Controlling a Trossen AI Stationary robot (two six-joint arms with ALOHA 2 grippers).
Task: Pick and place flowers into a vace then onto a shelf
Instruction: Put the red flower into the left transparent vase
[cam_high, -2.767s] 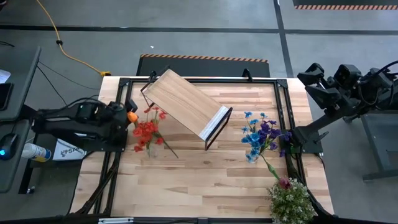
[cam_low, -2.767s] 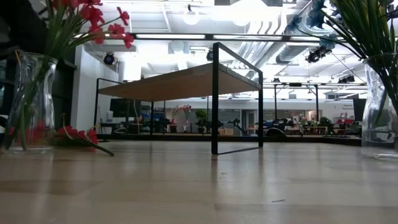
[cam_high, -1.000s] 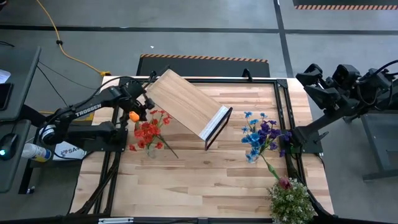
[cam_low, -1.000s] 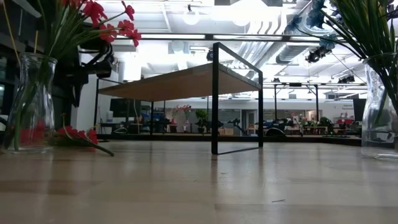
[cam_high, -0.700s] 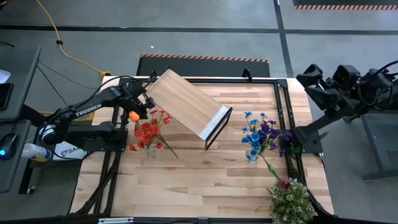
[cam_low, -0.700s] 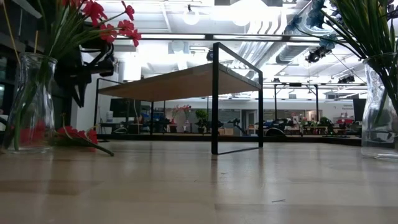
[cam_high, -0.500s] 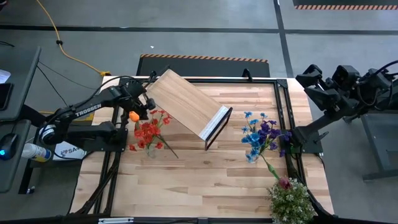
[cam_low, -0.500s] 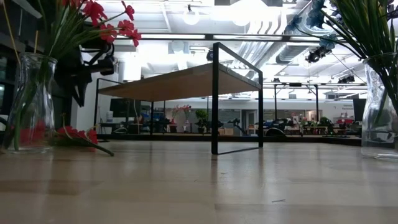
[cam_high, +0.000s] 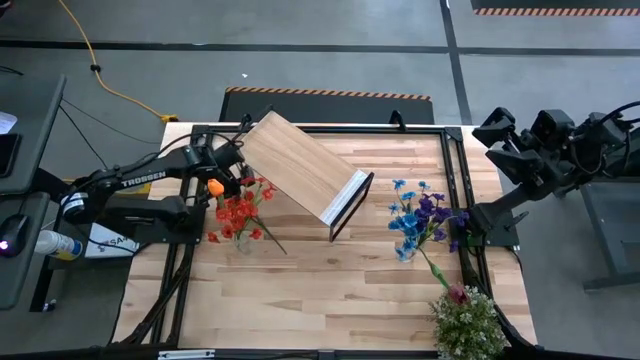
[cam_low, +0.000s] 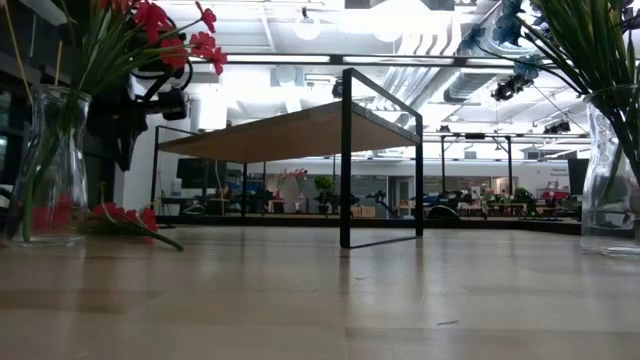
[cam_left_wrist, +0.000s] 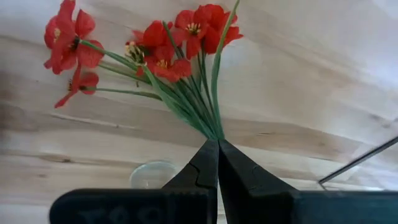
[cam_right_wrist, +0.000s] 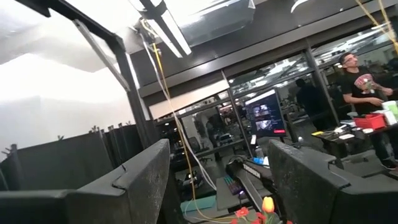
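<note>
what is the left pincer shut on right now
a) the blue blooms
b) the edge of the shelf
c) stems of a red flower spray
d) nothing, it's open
c: in the left wrist view the left pincer has its fingers pressed together on the green stems of the red flower spray.

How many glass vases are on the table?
2. One glass vase stands at the table's left side, holding the red sprays. The other vase stands at the right side with the blue and purple blooms. Others may be hidden.

A big open workshop: bare ceiling pipes (cam_low: 420, 75), concrete floor (cam_high: 330, 60), desks with monitors (cam_right_wrist: 268, 118) beyond.
</note>
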